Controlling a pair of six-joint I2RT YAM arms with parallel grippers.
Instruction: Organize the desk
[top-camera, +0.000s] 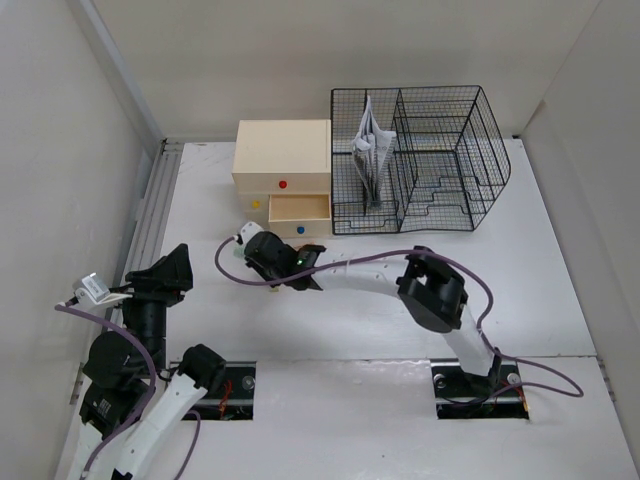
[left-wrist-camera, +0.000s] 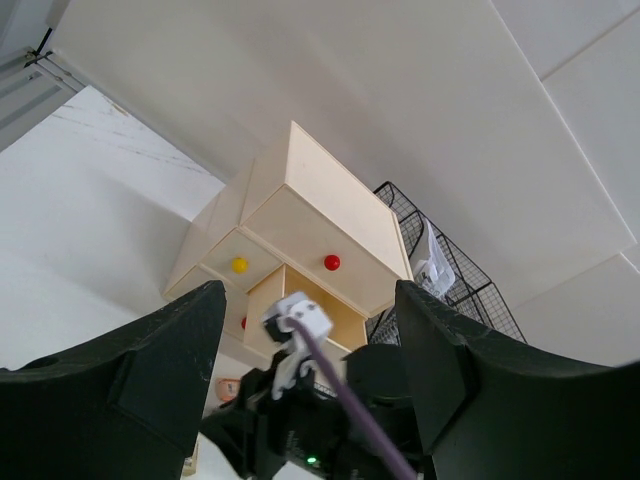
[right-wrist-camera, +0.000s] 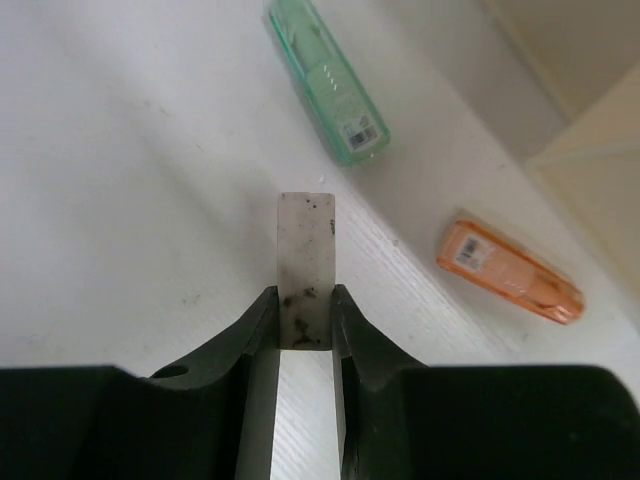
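White desk (top-camera: 400, 330) is enclosed by pale walls (top-camera: 300, 60). Smudged strip (right-wrist-camera: 305, 250) is pinched by right gripper (right-wrist-camera: 305, 320); left gripper (left-wrist-camera: 305, 300) is held spread.

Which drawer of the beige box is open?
The lower right drawer, with the blue knob: it stands pulled out. The red-knob drawer and yellow-knob drawer are shut.

Drawer box (top-camera: 282, 150) beside wire basket (top-camera: 495, 150); green case (right-wrist-camera: 325, 80), orange case (right-wrist-camera: 510, 272), white strip (right-wrist-camera: 305, 250).

The desk (top-camera: 565, 295) — broad flat white rectangular tabletop, matte, level, faintly streaked up close — perhaps light scuffing
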